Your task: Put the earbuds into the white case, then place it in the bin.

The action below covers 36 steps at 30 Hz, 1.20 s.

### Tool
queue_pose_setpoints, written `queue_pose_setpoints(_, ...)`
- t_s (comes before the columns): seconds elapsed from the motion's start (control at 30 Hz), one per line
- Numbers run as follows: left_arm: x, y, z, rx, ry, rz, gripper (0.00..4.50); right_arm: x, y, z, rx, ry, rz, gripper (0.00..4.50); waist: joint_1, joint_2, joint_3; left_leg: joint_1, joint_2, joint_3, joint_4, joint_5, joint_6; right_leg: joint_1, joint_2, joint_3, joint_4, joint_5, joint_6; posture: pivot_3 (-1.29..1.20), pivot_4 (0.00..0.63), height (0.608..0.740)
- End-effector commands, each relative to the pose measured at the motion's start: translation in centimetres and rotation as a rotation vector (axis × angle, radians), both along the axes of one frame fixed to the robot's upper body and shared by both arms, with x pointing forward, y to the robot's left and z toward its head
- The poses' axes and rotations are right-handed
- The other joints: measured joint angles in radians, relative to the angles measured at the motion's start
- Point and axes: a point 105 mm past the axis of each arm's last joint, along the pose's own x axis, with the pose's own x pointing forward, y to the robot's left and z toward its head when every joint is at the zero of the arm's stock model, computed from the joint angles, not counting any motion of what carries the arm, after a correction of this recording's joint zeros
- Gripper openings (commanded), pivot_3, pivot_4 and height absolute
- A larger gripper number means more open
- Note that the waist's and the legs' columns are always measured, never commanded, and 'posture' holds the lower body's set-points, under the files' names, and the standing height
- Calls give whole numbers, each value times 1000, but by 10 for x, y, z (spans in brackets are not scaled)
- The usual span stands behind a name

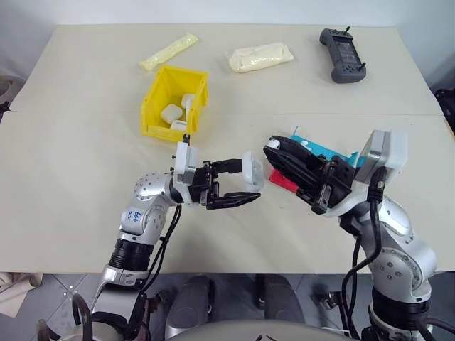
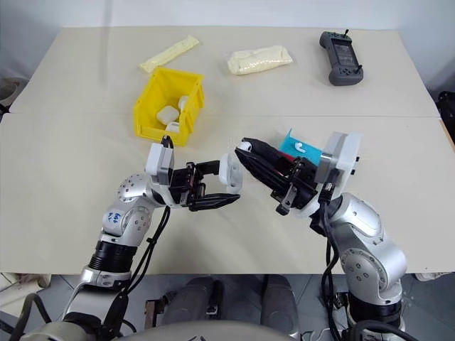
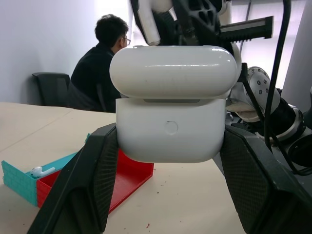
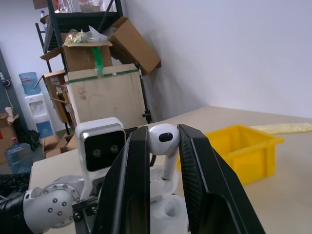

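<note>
No text, label, brand or sign can be read on anything here. The left arm [image 1: 136, 215] carries a small blue handwritten mark on its silver joint, but its characters cannot be made out.

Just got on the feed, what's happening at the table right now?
The left gripper holds the white case up off the table with its lid flipped open. The right gripper pinches one earbud just above the case, not yet seated. A second earbud lies in the red and blue tray. The yellow bin, farther back on the table, already holds several white items.
</note>
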Motion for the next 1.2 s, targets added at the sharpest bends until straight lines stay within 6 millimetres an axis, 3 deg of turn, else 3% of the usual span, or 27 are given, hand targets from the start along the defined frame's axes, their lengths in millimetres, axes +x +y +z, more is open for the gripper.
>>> queue_pose_setpoints(0.03, -6, -1, 19, -55, -70, -31, 2772, -8, 3, 9, 29, -48, 22, 469, 0, 0, 0, 0, 0, 0, 0, 0, 0, 0, 0, 0, 0, 0, 0, 0, 150, 740)
queue_pose_setpoints(0.37, -10, -3, 31, -93, -74, -45, 2772, -3, 4, -6, 47, -11, 18, 469, -1, 0, 0, 0, 0, 0, 0, 0, 0, 0, 0, 0, 0, 0, 0, 0, 150, 740)
queue_pose_setpoints(0.93, -13, -8, 32, -100, -77, -73, 2772, 3, 10, -16, 57, 13, 25, 469, -1, 0, 0, 0, 0, 0, 0, 0, 0, 0, 0, 0, 0, 0, 0, 0, 150, 740)
queue_pose_setpoints(1.2, -9, -8, 38, -126, -100, -46, 2772, -4, 9, -24, -17, 67, 101, 469, 0, 0, 0, 0, 0, 0, 0, 0, 0, 0, 0, 0, 0, 0, 0, 0, 150, 740)
